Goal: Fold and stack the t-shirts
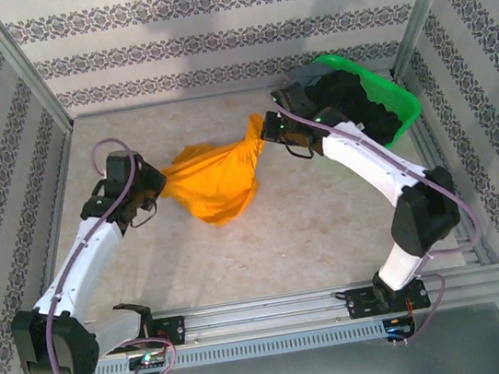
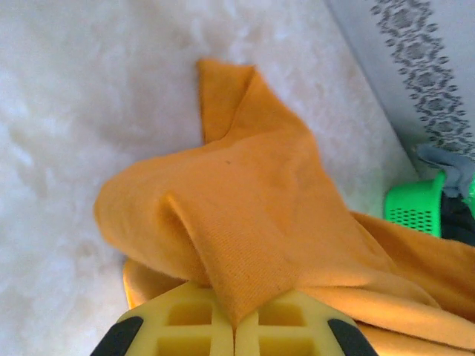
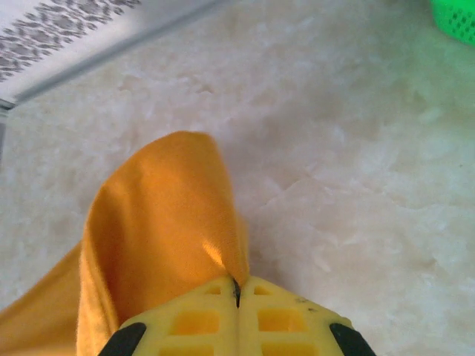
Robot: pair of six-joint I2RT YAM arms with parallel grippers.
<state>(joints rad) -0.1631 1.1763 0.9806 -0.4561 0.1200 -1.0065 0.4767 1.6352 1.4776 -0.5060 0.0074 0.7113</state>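
The task looks barely begun. The orange shirt [image 1: 216, 182] sags bunched over the desk [image 1: 311, 225], strung between the left tool [image 1: 155, 189] and right tool [image 1: 265, 134], each pinching an edge. Nothing is folded or stacked; dark shirts [image 1: 349, 103] lie in the basket [image 1: 406, 109].

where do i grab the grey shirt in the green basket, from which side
Grip the grey shirt where it lies over the green basket's rim, coming from above on the table side: that fold sits proud of the black shirts; the basket walls would likely block a lower approach.
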